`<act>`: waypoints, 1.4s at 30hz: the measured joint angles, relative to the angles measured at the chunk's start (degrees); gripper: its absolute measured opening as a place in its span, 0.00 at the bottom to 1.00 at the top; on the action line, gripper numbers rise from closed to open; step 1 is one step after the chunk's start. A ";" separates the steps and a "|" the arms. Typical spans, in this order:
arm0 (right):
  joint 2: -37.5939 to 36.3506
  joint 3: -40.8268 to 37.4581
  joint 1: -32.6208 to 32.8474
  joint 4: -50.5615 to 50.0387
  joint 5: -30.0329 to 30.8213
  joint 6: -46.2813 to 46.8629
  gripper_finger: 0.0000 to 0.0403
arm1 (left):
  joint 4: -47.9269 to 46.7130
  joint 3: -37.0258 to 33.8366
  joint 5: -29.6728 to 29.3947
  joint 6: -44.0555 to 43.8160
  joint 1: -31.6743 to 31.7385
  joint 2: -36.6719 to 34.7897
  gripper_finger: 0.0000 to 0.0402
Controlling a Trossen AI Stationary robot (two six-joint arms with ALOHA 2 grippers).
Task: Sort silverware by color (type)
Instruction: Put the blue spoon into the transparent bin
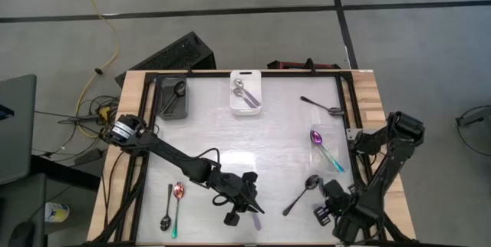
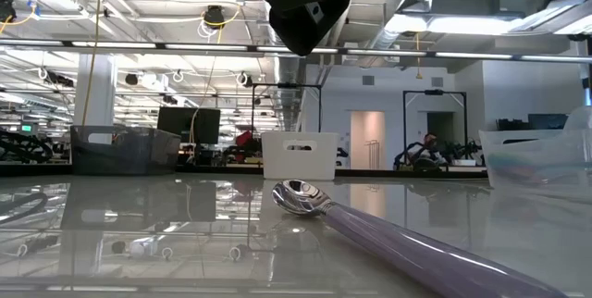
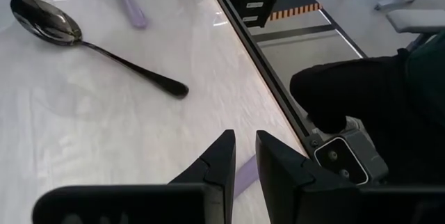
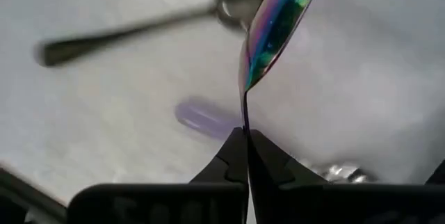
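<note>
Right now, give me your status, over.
Right tool shut on rainbow spoon, by its handle. Left tool narrowly open over lilac-handled spoon. Black spoon lies between them, untouched.

no readable text, labels, brands or numbers anywhere

On my worktop (image 1: 253, 155) I count three bins: one dark bin (image 1: 173, 97) holding one black spoon (image 1: 177, 91), one white bin (image 1: 247, 92) holding two silver spoons (image 1: 244, 93), and one clear bin. Loose on the surface lie three more black spoons (image 1: 301, 193), one rainbow spoon and two lilac-handled spoons. That makes ten spoons I can see, with the one I hold.
</note>
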 joint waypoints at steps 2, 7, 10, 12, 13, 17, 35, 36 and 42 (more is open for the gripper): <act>-2.16 1.24 0.04 -0.42 3.71 -2.91 0.05 | -0.06 0.00 0.00 0.00 -0.02 0.00 0.11; -7.76 3.83 -0.54 -5.69 13.22 -11.93 0.05 | -0.04 0.00 0.00 -0.22 -0.02 0.00 0.11; -11.34 4.53 -2.39 -11.15 17.70 -15.08 0.05 | -0.04 0.00 0.00 -0.50 -0.02 0.00 0.11; -13.56 4.52 -4.90 -17.14 18.16 -17.43 0.05 | -0.04 0.00 0.00 -0.91 -0.02 0.00 0.11; -14.58 4.46 -6.57 -20.25 18.06 -18.78 0.05 | -0.04 0.00 0.00 -0.94 -0.02 0.00 0.11; -18.75 4.45 -14.66 -27.86 17.41 -27.08 0.05 | -0.07 0.00 0.33 -1.51 -0.02 0.00 0.11; -21.37 -9.28 -34.66 -21.69 6.46 -48.32 0.05 | -1.18 -0.02 -0.15 -1.71 -1.40 -0.02 0.11; -21.37 -9.98 -35.05 -20.84 6.43 -48.79 0.05 | -1.20 -0.02 -0.15 -1.68 -1.44 -0.02 0.11; -21.37 -12.53 -37.62 -16.61 4.40 -51.19 0.06 | -1.22 -0.02 -0.42 -1.98 -1.51 -0.02 0.11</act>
